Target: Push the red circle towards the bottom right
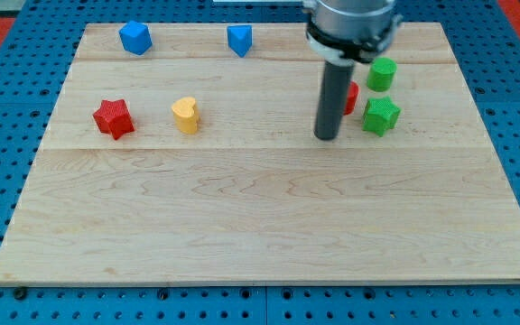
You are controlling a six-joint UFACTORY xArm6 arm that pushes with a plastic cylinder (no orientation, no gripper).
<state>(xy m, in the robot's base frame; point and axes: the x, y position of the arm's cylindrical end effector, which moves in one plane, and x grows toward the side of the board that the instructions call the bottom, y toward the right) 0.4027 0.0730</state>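
Note:
The red circle (pixel 351 97) sits near the view's upper right and is mostly hidden behind my rod; only its right edge shows. My tip (pixel 327 137) rests on the board just to the lower left of the red circle. A green star (pixel 381 116) lies right of the red circle, and a green cylinder (pixel 382 73) lies above that.
A red star (pixel 114 118) and a yellow heart (pixel 186 115) lie at the view's left. A blue pentagon-like block (pixel 134 38) and another blue block (pixel 239 40) lie near the top edge of the wooden board (pixel 260 226). A blue pegboard surrounds it.

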